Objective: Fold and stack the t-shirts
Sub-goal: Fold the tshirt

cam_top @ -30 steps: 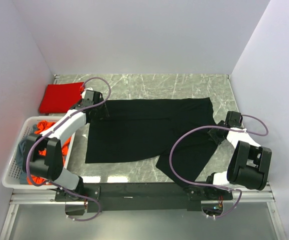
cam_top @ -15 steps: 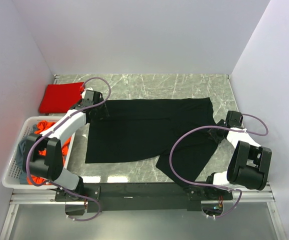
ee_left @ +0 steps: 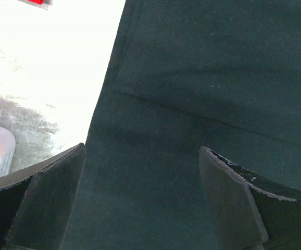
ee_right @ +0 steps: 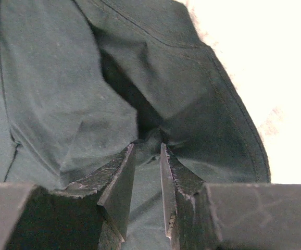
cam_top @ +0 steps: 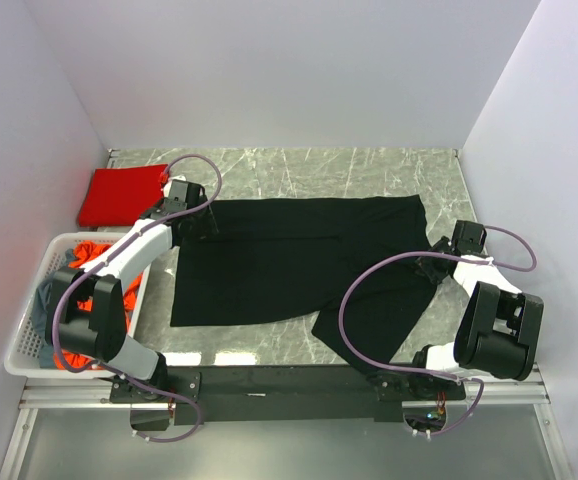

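Note:
A large black t-shirt (cam_top: 289,260) lies spread over the marble table. My left gripper (cam_top: 201,222) is open at its back left corner. In the left wrist view the wide-apart jaws (ee_left: 141,148) stand over flat black cloth (ee_left: 202,78) beside its left edge. My right gripper (cam_top: 432,262) is at the shirt's right edge. In the right wrist view its nearly closed jaws (ee_right: 147,146) stand around a bunched fold of black cloth (ee_right: 155,136). A bright red shirt (cam_top: 119,193) lies folded at the back left. An orange-red shirt (cam_top: 94,256) and a grey-blue one (cam_top: 45,300) lie in the basket.
A white perforated basket (cam_top: 27,350) stands at the left front, next to the left arm. Walls close in the table at the left, back and right. Bare marble (cam_top: 319,175) shows behind the black shirt and at the front edge.
The black shirt's lower right flap lies unchanged near my right gripper. Both arms have barely moved.

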Action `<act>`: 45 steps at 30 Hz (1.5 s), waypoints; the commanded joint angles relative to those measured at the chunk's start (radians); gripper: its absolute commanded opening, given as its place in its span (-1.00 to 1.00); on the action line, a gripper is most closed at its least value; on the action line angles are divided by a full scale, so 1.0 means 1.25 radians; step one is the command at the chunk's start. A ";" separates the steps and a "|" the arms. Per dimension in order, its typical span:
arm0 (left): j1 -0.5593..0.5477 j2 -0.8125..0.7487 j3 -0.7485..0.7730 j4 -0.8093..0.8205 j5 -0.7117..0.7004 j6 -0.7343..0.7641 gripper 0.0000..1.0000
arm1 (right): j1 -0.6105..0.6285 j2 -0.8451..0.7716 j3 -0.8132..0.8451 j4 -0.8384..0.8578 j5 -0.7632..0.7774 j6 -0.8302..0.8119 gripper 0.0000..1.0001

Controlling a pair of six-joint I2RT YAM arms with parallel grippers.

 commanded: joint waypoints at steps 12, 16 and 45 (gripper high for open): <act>-0.003 -0.004 0.026 0.004 0.011 0.013 0.90 | -0.004 0.006 0.004 0.025 0.011 0.004 -0.33; -0.003 -0.004 0.027 0.004 0.012 0.013 0.91 | -0.005 0.026 -0.004 0.034 0.007 0.006 -0.34; -0.002 -0.011 0.028 0.003 0.022 0.014 0.91 | -0.004 -0.149 0.001 -0.121 0.026 0.047 -0.95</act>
